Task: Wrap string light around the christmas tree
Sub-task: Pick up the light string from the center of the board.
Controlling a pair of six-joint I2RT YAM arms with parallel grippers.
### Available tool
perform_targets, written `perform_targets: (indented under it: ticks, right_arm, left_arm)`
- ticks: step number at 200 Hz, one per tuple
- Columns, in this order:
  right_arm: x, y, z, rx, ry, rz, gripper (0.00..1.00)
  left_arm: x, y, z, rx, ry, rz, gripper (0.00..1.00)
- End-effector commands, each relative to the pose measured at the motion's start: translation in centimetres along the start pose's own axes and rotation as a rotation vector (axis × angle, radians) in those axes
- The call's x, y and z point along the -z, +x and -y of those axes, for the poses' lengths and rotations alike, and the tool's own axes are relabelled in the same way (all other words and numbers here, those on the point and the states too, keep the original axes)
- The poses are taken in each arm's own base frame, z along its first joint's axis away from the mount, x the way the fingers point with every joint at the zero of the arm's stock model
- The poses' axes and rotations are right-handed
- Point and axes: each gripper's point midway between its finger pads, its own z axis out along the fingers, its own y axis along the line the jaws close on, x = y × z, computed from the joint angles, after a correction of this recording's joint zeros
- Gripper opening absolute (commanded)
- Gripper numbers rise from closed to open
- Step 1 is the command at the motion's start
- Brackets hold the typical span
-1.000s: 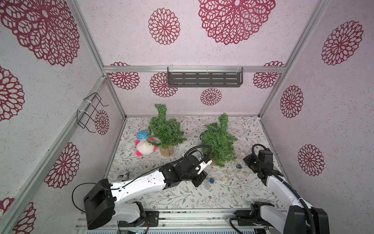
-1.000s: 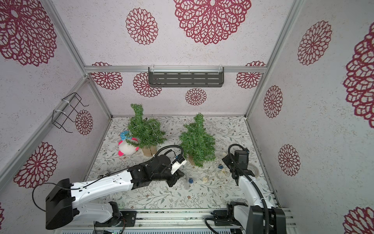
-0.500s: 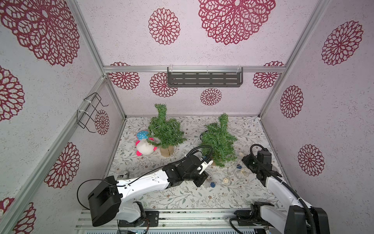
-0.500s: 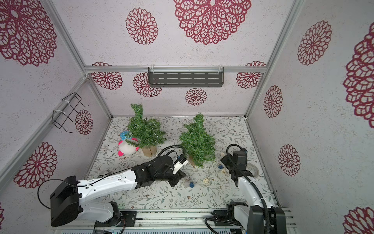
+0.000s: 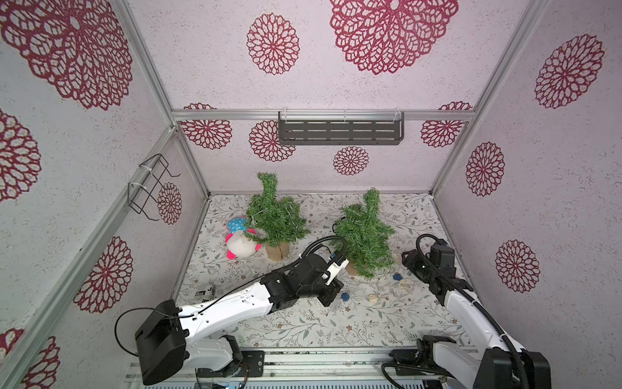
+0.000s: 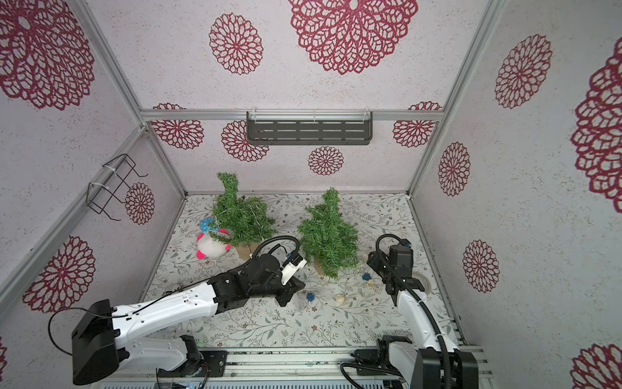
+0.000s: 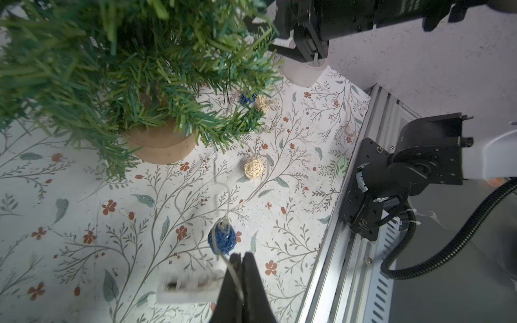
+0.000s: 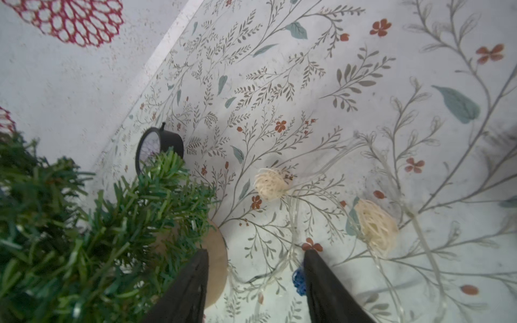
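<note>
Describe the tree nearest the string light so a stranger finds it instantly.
Two green trees stand on the flowered table. Take the tree nearer the right arm. Unlike the other tree, it has no plush toy beside it, and the string light, with blue and cream balls, lies at its foot.

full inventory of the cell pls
plush toy: 1, white-pink, blue hat, back left
Christmas trees: 2, green, brown pots, at back
string light: 1, blue and cream balls, before right-hand tree
roll: 1, white, by right wall
round object: 1, black, behind right-hand tree
printed item: 1, white, front left
shelf: 1, grey, back wall
wire rack: 1, black, left wall
left gripper: shut on string light
right gripper: open, above string light
</note>
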Motion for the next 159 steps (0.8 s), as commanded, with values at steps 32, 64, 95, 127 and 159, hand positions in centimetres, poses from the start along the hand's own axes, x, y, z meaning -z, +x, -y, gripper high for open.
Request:
perform_targets:
  ticks: [32,64,95,127,159]
  right_arm:
    - [2.4,6.1,-1.3,-0.044,-0.05,-0.118,0.64]
    - [2.9,8.9,-2.1,-0.08,-0.085,-0.148,0.6]
    - [1.9,11.6,-1.8,-0.142,-0.108,-0.17,0.6]
    - [0.9,13.1,-2.2,-0.192,-0.133,-0.156,0.65]
    - [0.4,12.2,-3.0,-0.296,-0.197,-0.065,0.68]
  left_arm:
    - [3.5,-3.5,1.1,-0.006,0.026,0.08,0.0]
    - [4.0,-3.4,1.3,-0.021,0.026,0.058,0.0]
    - [5.1,-4.5,2.0,-0.013,0.044,0.094,0.0]
    - [6.4,-6.0,3.4,-0.035,0.074,0.114,0.0]
    - [7.4,-6.0,5.4,-0.066,0.118,0.077,0.0]
